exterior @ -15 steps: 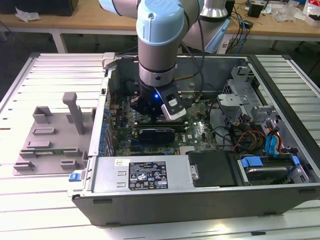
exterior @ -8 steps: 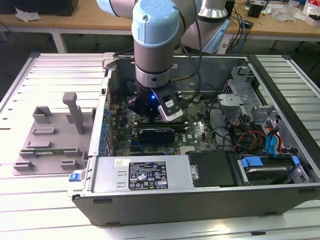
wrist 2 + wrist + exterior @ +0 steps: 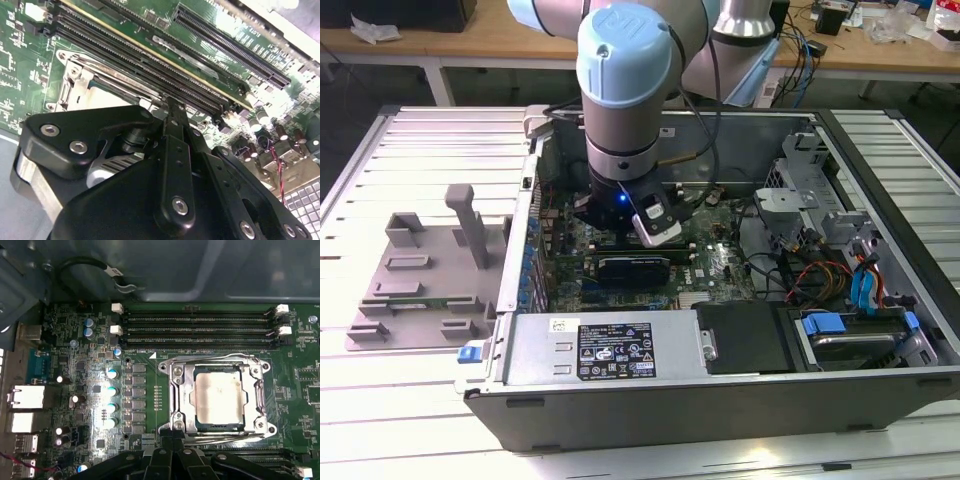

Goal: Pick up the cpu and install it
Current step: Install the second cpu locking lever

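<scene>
First wrist view: the cpu [image 3: 219, 399] sits in the socket [image 3: 175, 390], right of centre; the hand [image 3: 172, 460] hangs just beside it, shut and empty. The metal frame holds the chip in place.

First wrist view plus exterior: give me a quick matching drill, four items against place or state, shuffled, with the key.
Items:
1. cpu
2. memory slots
3. grey plastic tray
4. gripper

Places or states:
A. on the table outside the computer case, toward the exterior view's left
B. long and dark, running in parallel beside the socket
C. lying flat inside the socket's metal frame, shiny top up
D. black linkage just next to the socket frame, holding nothing that shows

Pairs: 1-C, 2-B, 3-A, 4-D
</scene>
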Motion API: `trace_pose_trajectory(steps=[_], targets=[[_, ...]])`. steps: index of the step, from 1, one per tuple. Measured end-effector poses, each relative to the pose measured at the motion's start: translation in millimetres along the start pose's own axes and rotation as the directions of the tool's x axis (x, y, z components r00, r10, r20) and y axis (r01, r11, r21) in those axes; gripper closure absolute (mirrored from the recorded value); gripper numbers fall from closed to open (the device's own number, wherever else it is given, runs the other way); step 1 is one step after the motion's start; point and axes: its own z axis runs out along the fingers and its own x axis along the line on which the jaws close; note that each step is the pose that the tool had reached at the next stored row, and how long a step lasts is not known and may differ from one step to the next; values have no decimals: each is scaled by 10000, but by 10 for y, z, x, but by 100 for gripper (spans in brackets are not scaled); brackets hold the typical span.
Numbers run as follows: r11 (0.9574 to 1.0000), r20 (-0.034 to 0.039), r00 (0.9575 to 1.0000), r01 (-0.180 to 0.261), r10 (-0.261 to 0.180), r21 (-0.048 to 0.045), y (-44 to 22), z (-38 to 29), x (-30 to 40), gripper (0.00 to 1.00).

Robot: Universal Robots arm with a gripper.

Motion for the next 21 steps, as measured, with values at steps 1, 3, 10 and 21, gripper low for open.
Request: trace_pose_trajectory(steps=[1, 3, 10, 21], targets=[[10000, 17, 10000, 2, -2, -57, -1, 4, 9, 89], [9999, 53, 10000, 7, -6, -160, -3, 11, 28, 89], [9998, 78, 10000, 11, -10, -216, -13, 56, 83, 89], [9998, 80, 10000, 12, -10, -217, 65, -197, 74, 89]])
